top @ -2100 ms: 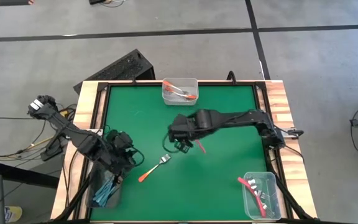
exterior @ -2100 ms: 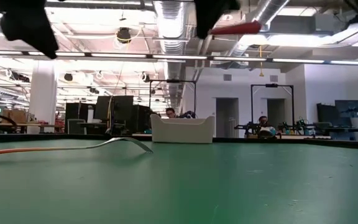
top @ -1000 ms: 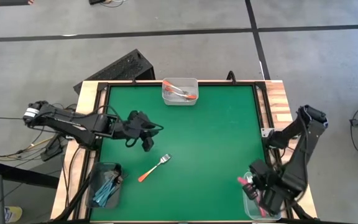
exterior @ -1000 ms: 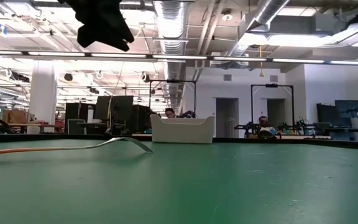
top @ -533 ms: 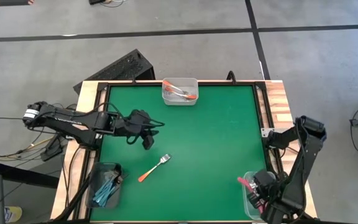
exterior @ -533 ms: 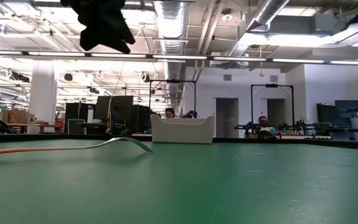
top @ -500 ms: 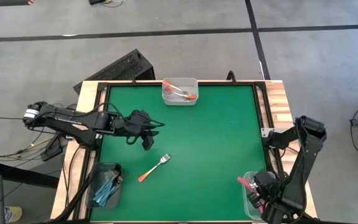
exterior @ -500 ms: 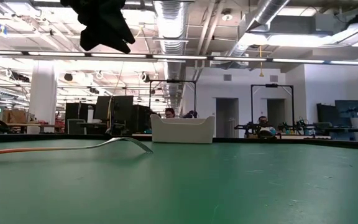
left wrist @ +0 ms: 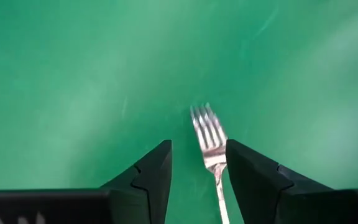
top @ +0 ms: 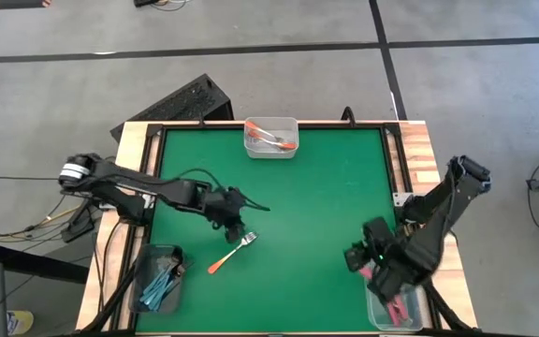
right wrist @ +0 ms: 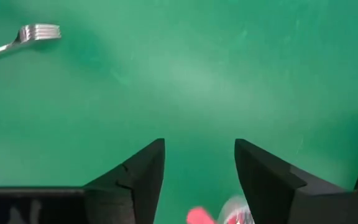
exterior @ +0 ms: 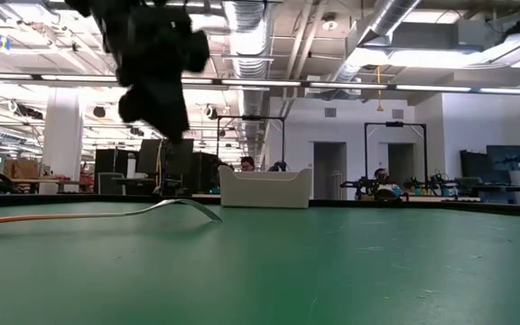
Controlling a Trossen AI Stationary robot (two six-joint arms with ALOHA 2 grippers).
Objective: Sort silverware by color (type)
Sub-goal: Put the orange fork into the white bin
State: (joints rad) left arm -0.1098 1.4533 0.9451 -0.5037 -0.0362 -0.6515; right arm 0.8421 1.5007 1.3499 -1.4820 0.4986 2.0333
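Careful: your left gripper (left wrist: 197,163), fingers apart and empty, hangs over the tines of the orange-handled fork (top: 231,253) lying lower-centre on the green bench (top: 326,187), so closing there rather than on the handle could skid it away.

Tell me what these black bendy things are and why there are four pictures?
They are two robot arms sorting forks by handle colour. One picture looks down from above, one looks level across the green table, and two come from cameras on the arms' wrists. The left tool hangs open above the orange-handled fork, the only one lying loose on the table. The right tool is open and empty near the bin with red-pink forks. A far bin holds orange ones, and another bin holds blue ones.
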